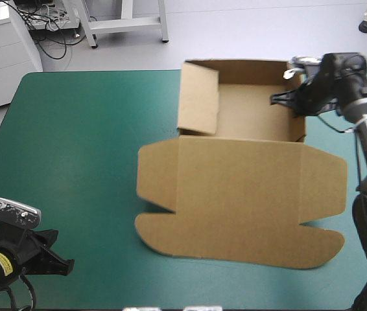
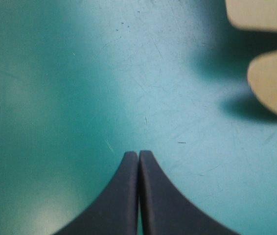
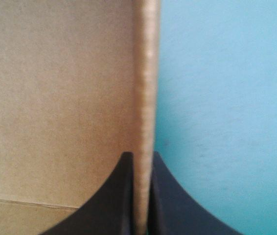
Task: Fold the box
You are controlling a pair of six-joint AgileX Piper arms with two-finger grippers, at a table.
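As it seems, right tool (image 3: 139,156) pinches the box (image 3: 55,98).

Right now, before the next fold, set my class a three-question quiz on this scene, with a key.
1. True or false: the left gripper touches the box.
2. The right gripper is shut on: A a T-shirt; B the box's right wall; C nothing.
3. Fill in: the lid sticks out ___ the cover.

Key: 1 false; 2 B; 3 above.
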